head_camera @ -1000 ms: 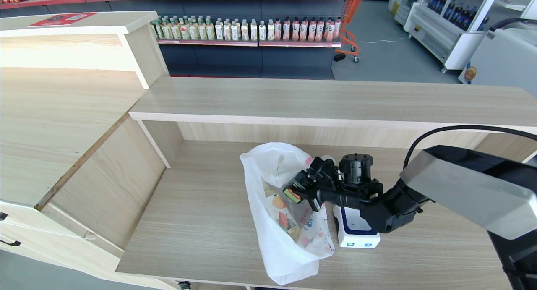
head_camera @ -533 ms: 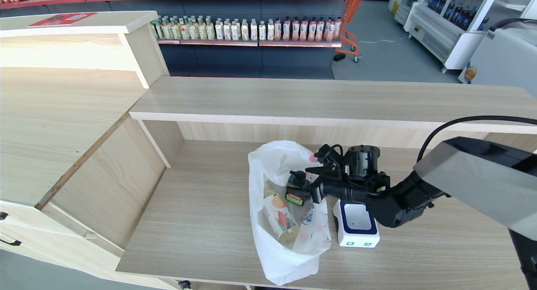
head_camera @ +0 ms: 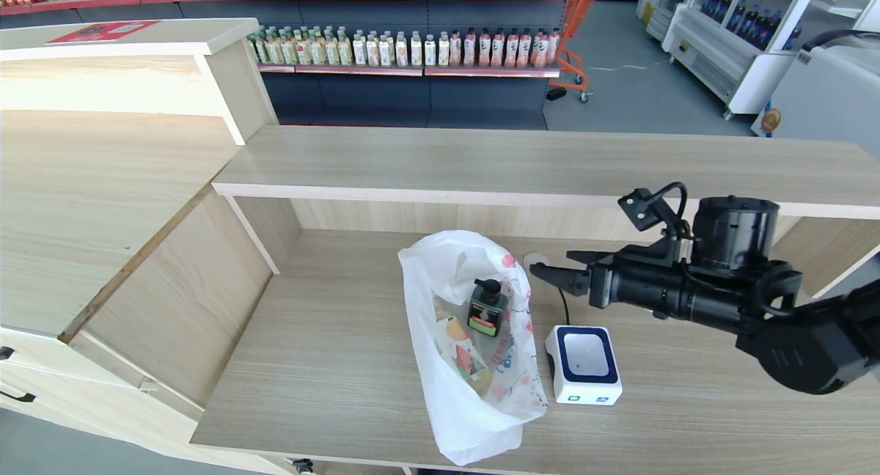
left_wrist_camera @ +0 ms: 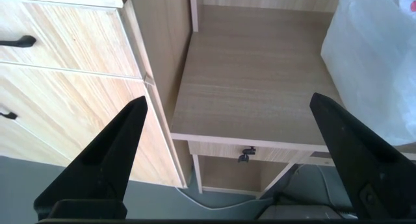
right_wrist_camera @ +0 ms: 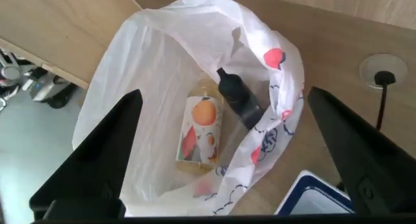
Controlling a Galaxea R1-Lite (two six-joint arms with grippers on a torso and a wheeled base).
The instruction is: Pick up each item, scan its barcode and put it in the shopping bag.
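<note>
A white shopping bag (head_camera: 450, 392) stands open on the lower counter (head_camera: 330, 365). Inside it a black pump bottle (head_camera: 487, 306) leans upright beside a bottle with fruit print (head_camera: 459, 348). In the right wrist view the shopping bag (right_wrist_camera: 123, 152) holds the black bottle (right_wrist_camera: 238, 102) and the fruit-print bottle. My right gripper (head_camera: 550, 272) hangs open and empty to the right of the bag's mouth, above the white and blue barcode scanner (head_camera: 583, 363). My left gripper (left_wrist_camera: 227, 152) is open with nothing in it, off the counter's near edge beside the bag (left_wrist_camera: 377, 62).
The scanner's cable runs to a round grommet (head_camera: 535, 260) behind the bag. A raised counter top (head_camera: 550, 166) crosses the back, and a taller wooden unit (head_camera: 103, 186) with drawers (left_wrist_camera: 65, 87) stands at the left. Shop shelves of bottles (head_camera: 405, 49) lie beyond.
My right gripper has let go of the black pump bottle, which now stands in the bag, and has drawn back to the right and upward, uncovering the scanner.
</note>
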